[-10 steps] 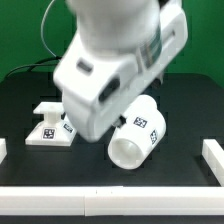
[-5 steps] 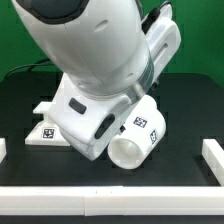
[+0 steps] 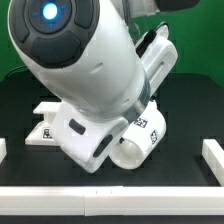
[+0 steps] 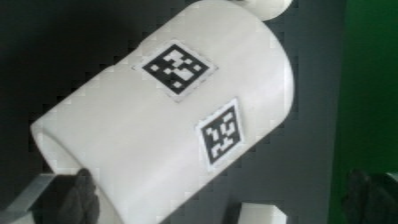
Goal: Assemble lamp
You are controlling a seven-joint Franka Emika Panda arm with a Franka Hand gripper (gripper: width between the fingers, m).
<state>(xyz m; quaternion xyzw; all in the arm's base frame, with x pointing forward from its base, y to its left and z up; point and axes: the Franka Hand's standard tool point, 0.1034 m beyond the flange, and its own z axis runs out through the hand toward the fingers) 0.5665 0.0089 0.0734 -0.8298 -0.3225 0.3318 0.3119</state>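
A black table [image 3: 190, 110] fills the lower half of the exterior view, its surface matte and dark. White strips edge it: a long one [image 3: 150, 200] runs along the near side, a short piece [image 3: 212, 152] sits at the exterior view's right, and another [image 3: 3, 150] shows at the left edge, cut off by the frame. Behind the table hangs a green backdrop [image 3: 200, 50] – plain and evenly lit. In the wrist view the same table [image 4: 338, 90] appears only as a dark, blurred ground – no detail can be made out there.
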